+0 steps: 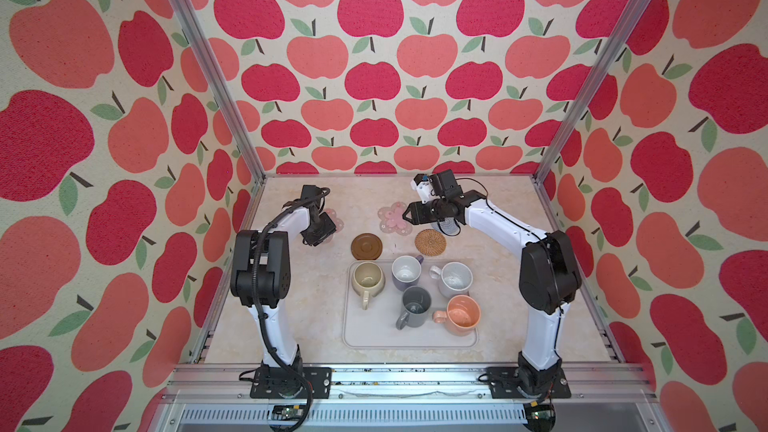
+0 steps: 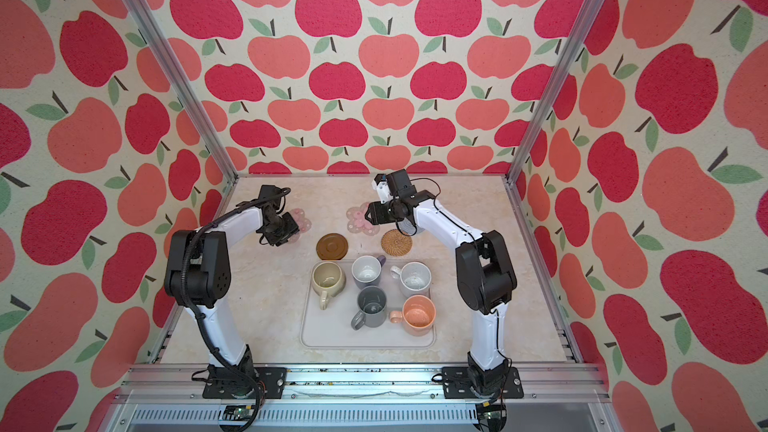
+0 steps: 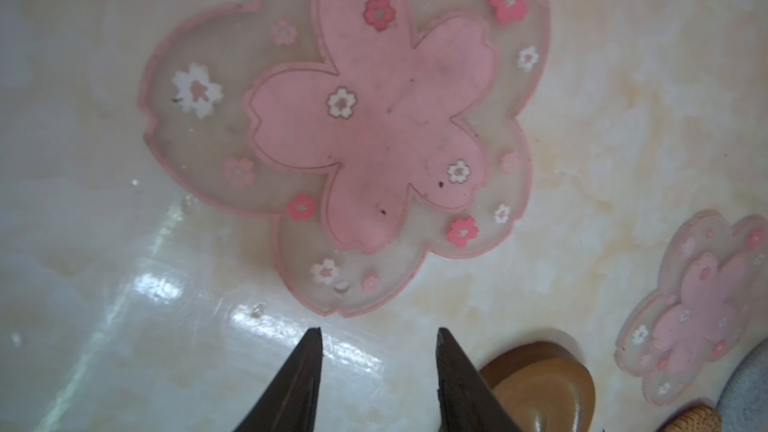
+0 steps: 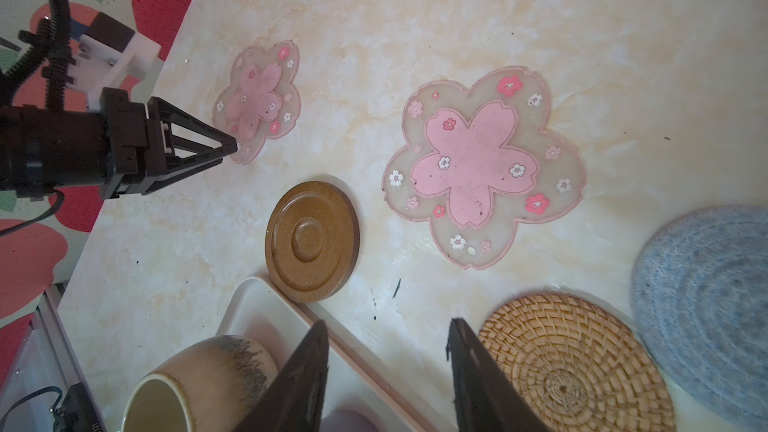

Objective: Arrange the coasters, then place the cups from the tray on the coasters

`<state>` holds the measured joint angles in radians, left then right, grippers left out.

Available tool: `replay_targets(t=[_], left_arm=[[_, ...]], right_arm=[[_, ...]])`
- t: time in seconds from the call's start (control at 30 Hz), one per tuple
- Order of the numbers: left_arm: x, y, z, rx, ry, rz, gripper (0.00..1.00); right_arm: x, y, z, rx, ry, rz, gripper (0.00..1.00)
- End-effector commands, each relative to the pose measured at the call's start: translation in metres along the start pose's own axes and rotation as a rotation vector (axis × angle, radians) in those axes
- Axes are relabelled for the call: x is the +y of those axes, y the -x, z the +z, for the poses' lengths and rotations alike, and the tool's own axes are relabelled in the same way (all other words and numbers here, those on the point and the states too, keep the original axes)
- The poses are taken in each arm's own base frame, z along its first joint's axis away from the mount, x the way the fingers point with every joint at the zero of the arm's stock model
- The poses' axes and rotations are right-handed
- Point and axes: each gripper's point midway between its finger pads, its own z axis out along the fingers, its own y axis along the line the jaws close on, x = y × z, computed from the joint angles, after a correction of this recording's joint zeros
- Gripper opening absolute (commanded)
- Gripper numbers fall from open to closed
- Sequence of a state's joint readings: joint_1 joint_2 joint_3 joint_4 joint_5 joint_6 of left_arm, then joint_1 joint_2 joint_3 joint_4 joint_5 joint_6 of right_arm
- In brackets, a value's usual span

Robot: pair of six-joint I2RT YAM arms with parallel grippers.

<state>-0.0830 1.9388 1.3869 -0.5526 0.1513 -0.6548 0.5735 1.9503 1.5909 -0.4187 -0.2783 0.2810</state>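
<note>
Dial set on the tray [image 1: 374, 336], twelve toward the back wall.

**Coasters:** all five lie on the bench [image 1: 320, 317], strung from ten to one o'clock beyond the tray.
- first flower coaster [image 3: 365, 126] at ten
- brown disc [image 1: 366, 246] at eleven, hard against the tray's far rim
- second flower coaster [image 1: 392, 218] at twelve
- rattan coaster [image 1: 431, 241] at one
- knitted coaster [image 4: 706, 305] just past the rattan one, half hidden under the right arm [image 1: 494, 222]

**Mugs:** beige mug [image 1: 368, 280], lavender mug [image 1: 406, 272], speckled mug [image 1: 456, 280], grey mug [image 1: 415, 305] and peach mug [image 1: 462, 314] all stand upright on the tray. None is on a coaster.

**Handling, my guess:**
- The flower coasters look thin, rubbery and limp and lie flush to the bench. Pinch a petal edge or slide them.
- The disc looks stiff, with a raised lip to catch.
- The rattan coaster is probably light and rigid, the knitted one soft and floppy.
- The mugs look glazed, so likely heavy, slick and breakable. Take one by the wall at the rim or by the handle.

**Pose:**
- The left arm [image 1: 286, 218] has its elbow high and its wrist bent down at ten. The left jaws are parted and empty, just short of the first flower coaster.
- The right arm reaches in from three, wrist turned toward nine. The right jaws are apart, holding nothing, above the bench between the tray rim and the rattan coaster.
</note>
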Motion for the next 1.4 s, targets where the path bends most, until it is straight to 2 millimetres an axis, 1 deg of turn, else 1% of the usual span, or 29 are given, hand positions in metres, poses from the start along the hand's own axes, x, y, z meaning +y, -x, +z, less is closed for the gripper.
replay_targets(t=[0.0, 0.17, 0.23, 0.33, 0.47, 0.67, 0.77, 0.97, 1.2, 1.27, 1.37], left_arm=[[-0.006, -0.013, 0.012, 0.083, -0.006, 0.063, 0.46], [-0.018, -0.020, 0.038, 0.131, -0.044, 0.058, 0.44], [-0.024, -0.022, 0.043, 0.138, -0.062, 0.062, 0.43], [-0.032, -0.023, 0.046, 0.137, -0.077, 0.074, 0.43], [-0.038, -0.022, 0.051, 0.141, -0.089, 0.071, 0.43], [-0.038, -0.013, 0.059, 0.119, -0.071, 0.061, 0.42], [-0.034, -0.007, 0.062, 0.105, -0.045, 0.057, 0.42], [-0.020, 0.009, 0.064, 0.066, 0.000, 0.023, 0.41], [-0.006, 0.022, 0.060, 0.045, 0.019, -0.014, 0.41], [-0.010, 0.023, 0.058, 0.046, -0.008, -0.015, 0.41], [-0.026, 0.024, 0.052, 0.046, -0.077, 0.016, 0.42]], right_arm=[[0.001, 0.002, -0.012, -0.021, -0.005, -0.009, 0.50], [-0.002, 0.000, -0.014, -0.018, -0.018, -0.006, 0.50], [-0.003, 0.000, -0.015, -0.018, -0.019, -0.006, 0.50], [-0.004, 0.000, -0.017, -0.021, -0.028, -0.013, 0.50], [-0.007, -0.001, -0.017, -0.021, -0.034, -0.007, 0.50], [-0.010, -0.004, -0.015, -0.014, -0.035, 0.001, 0.50], [-0.010, -0.004, -0.016, -0.014, -0.037, -0.001, 0.50], [-0.011, -0.004, -0.020, -0.019, -0.044, -0.006, 0.50], [-0.009, -0.007, -0.016, -0.009, -0.022, 0.015, 0.50], [-0.008, -0.009, -0.013, -0.002, -0.009, 0.031, 0.50], [-0.004, -0.013, -0.006, 0.016, 0.029, 0.063, 0.50]])
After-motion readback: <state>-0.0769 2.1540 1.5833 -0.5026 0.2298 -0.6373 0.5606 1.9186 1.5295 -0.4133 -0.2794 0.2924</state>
